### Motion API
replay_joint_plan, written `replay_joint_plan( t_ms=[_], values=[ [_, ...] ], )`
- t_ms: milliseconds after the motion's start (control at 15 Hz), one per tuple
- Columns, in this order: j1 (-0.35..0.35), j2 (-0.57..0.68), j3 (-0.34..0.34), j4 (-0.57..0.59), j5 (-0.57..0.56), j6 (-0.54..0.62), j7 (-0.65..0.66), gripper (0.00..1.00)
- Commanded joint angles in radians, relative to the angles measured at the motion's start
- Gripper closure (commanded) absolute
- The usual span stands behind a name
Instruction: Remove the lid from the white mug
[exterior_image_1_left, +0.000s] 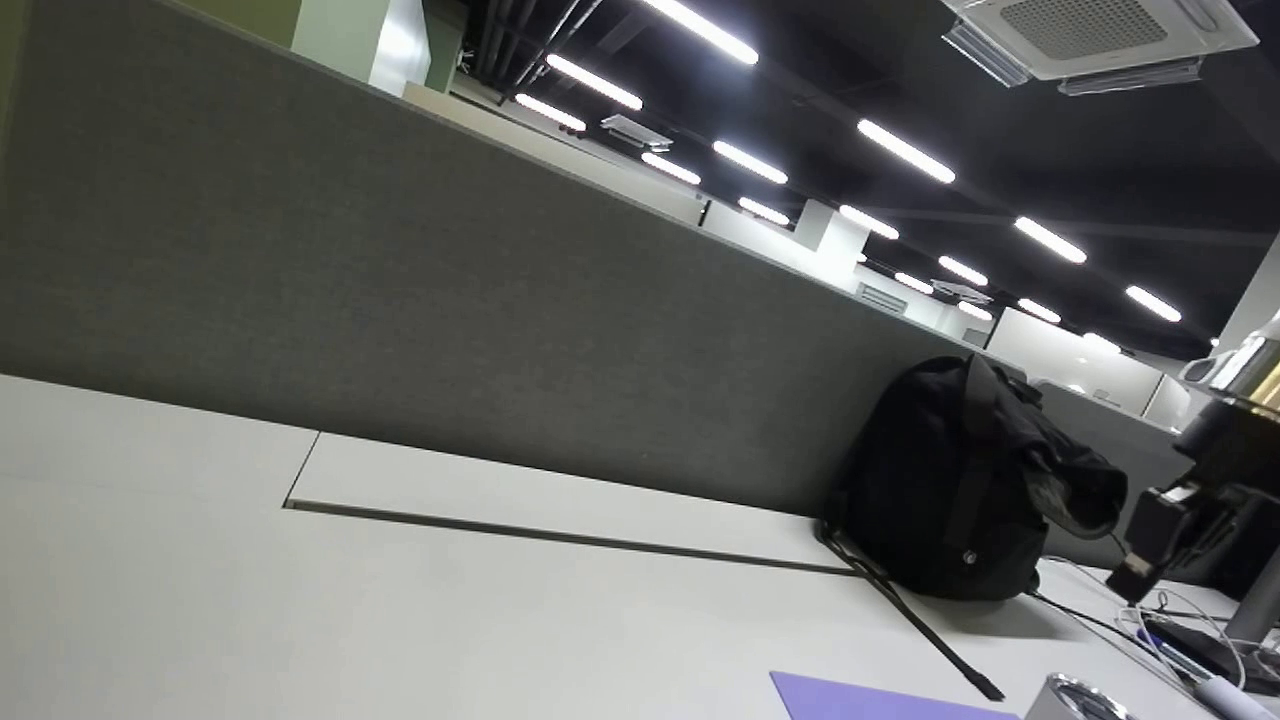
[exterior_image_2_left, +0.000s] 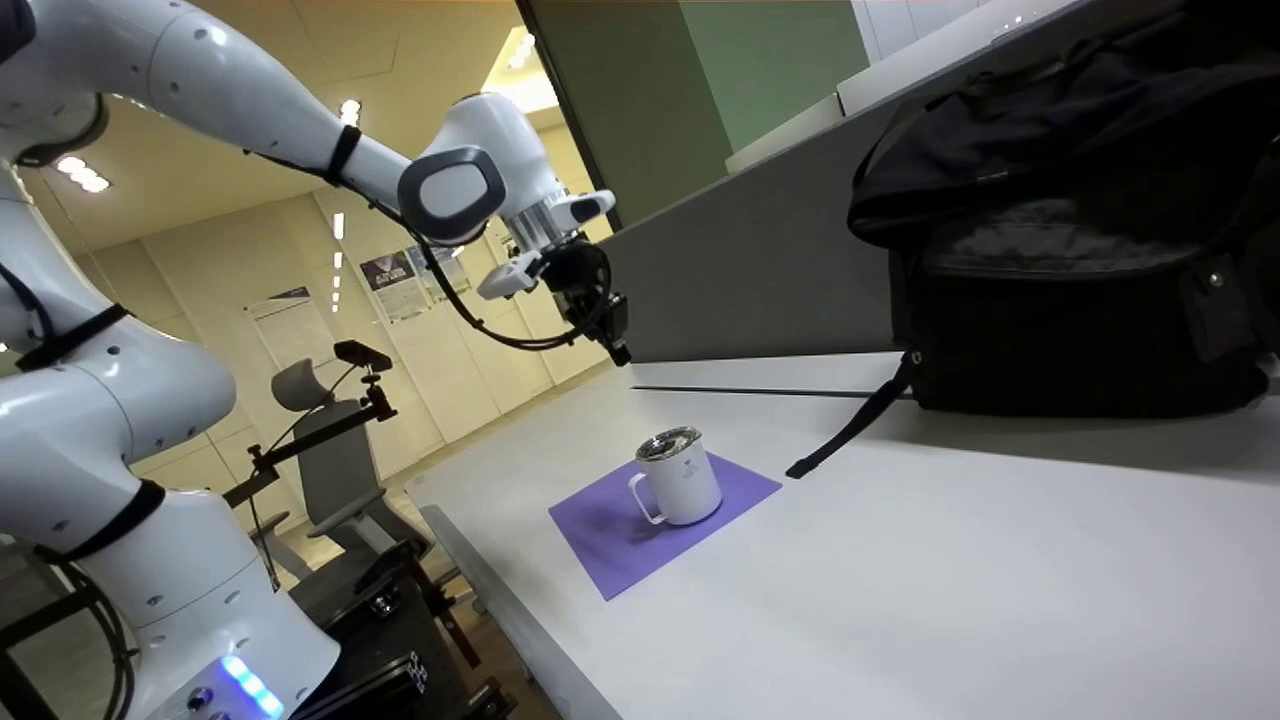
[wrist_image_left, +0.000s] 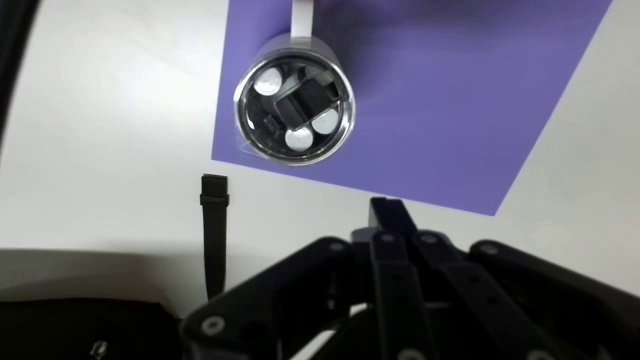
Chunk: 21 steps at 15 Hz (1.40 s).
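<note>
The white mug (exterior_image_2_left: 690, 490) is stood upright on the purple sheet (exterior_image_2_left: 620, 550), presumably so that the clear lid (exterior_image_2_left: 668, 444) is presented to a grasp from above. The sheet is perhaps meant to mark the working spot on the desk (exterior_image_2_left: 900, 560). In the wrist view the mug is found between 10 and 11 o'clock from the fingertips of the gripper (wrist_image_left: 386, 204); its handle (wrist_image_left: 301, 21) is pointed to 12 o'clock, likely leaving the lid's rim free.

The 2 fingers are drawn together with no gap seen, and nothing is held; they are poised well above the desk, a height suited to lining up. Before the lid can be gripped, they would have to be spread.

The strap (wrist_image_left: 214, 235) of the black backpack (exterior_image_2_left: 1060, 290) is stretched out just beside the sheet, between 7 and 8 o'clock from the mug; no purpose can be told.

The lid is seated on the mug's mouth: round, see-through, glossy at the rim. Its black slider tab (wrist_image_left: 303, 104) is set slantwise, from 8 to 2 o'clock, with 3 pale round spots around it; whether these are parts or reflections cannot be told.
</note>
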Motion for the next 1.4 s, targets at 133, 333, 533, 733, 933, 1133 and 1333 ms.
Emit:
replay_joint_plan(
  t_ms=[133,333,533,733,933,1133,1333],
  values=[
    [0.381,-0.109,-0.434,0.049,-0.088,-0.212,0.017,0.72],
    [0.52,-0.13,-0.59,0.037,-0.196,-0.215,0.055,0.53],
    [0.597,-0.126,-0.673,0.035,-0.261,-0.213,0.073,0.33],
    [0.642,-0.126,-0.716,0.023,-0.3,-0.19,0.083,0.13],
    [0.667,-0.12,-0.74,0.022,-0.321,-0.188,0.089,0.0],
    [0.683,-0.119,-0.754,0.018,-0.331,-0.185,0.089,0.0],
    [0.696,-0.112,-0.767,0.025,-0.315,-0.196,0.056,0.0]
  ],
)
